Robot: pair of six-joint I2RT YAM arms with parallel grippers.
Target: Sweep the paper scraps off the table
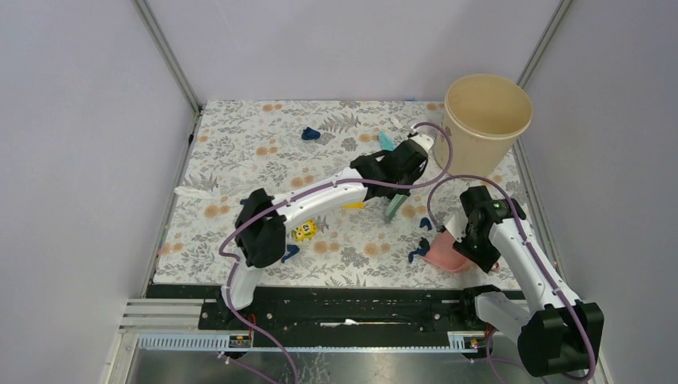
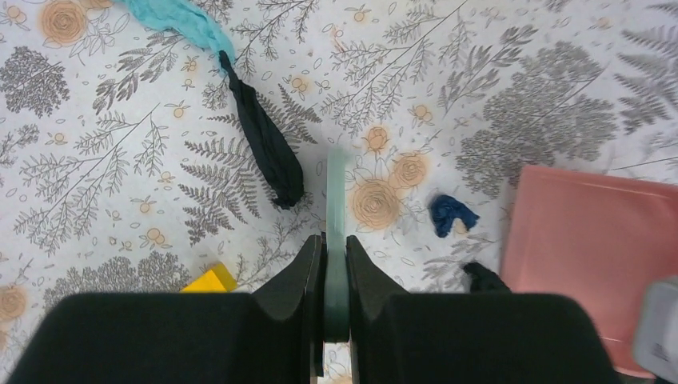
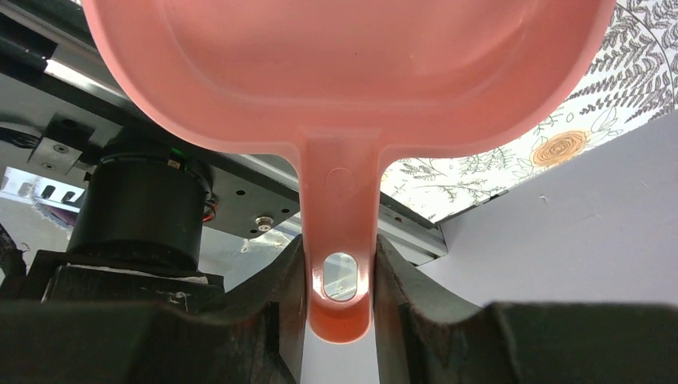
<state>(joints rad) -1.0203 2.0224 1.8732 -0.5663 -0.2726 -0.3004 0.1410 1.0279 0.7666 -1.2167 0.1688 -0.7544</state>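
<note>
Near edge, right side: right gripper (image 3: pixel 340 260), jaws clamped on the handle of a pink dustpan (image 3: pixel 344 96), which sits at the near right edge of the table (image 1: pixel 240 160). Navy paper scraps (image 1: pixel 417 254) lie just beside its left lip. Mid-table: left gripper (image 2: pixel 336 252), jaws tight on a pale green blade (image 2: pixel 337 184). A black strip (image 2: pixel 268 144) and a teal strip (image 2: pixel 180 18) lie alongside. Far: one navy wad (image 1: pixel 310 134); beige bucket (image 1: pixel 488 112) in the right corner.

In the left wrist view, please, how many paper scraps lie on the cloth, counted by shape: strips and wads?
Strips: 2 (teal strip, black strip)
Wads: 2 (blue wad, dark wad)
Total: 4
</note>
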